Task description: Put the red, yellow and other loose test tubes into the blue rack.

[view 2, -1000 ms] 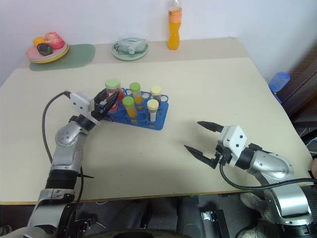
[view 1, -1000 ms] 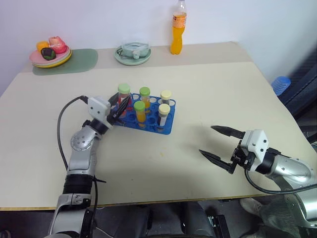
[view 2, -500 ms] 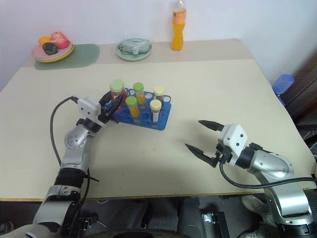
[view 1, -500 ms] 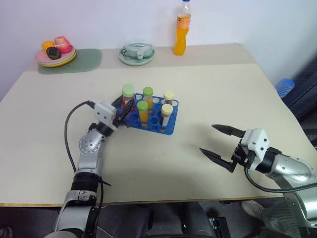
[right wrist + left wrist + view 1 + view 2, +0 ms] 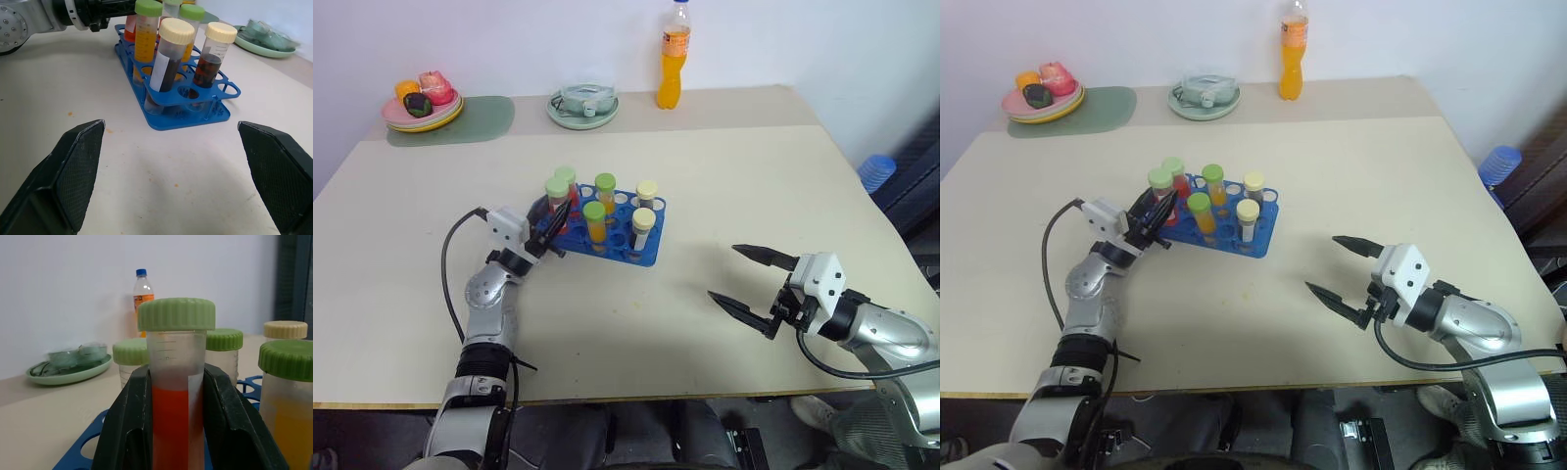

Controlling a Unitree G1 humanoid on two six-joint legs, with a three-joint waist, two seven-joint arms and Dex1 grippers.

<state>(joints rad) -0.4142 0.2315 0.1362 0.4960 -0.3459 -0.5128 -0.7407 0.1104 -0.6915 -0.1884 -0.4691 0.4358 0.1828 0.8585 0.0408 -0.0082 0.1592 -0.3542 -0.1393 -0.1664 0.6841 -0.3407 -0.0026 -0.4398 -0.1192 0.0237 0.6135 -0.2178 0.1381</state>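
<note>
My left gripper (image 5: 555, 217) is shut on a red test tube (image 5: 171, 421) with a pale green cap (image 5: 557, 186), held upright at the left end of the blue rack (image 5: 619, 249). The black fingers (image 5: 126, 431) hide the tube's lower end. Several capped tubes stand in the rack: an orange-yellow one (image 5: 595, 221) with a green cap, more green-capped ones (image 5: 605, 182), and two dark ones with cream caps (image 5: 168, 54). My right gripper (image 5: 722, 273) hangs open and empty over bare table to the right of the rack.
A tall orange drink bottle (image 5: 671, 64) and a pale green dish (image 5: 581, 106) stand at the back. A plate of fruit (image 5: 421, 108) sits on a green mat (image 5: 475, 119) at the back left. A blue object (image 5: 871, 171) lies beyond the table's right edge.
My left gripper has sunk a little with the red tube, uncovering a green-capped tube behind it. The camera shifted early on. My right gripper has kept still.
</note>
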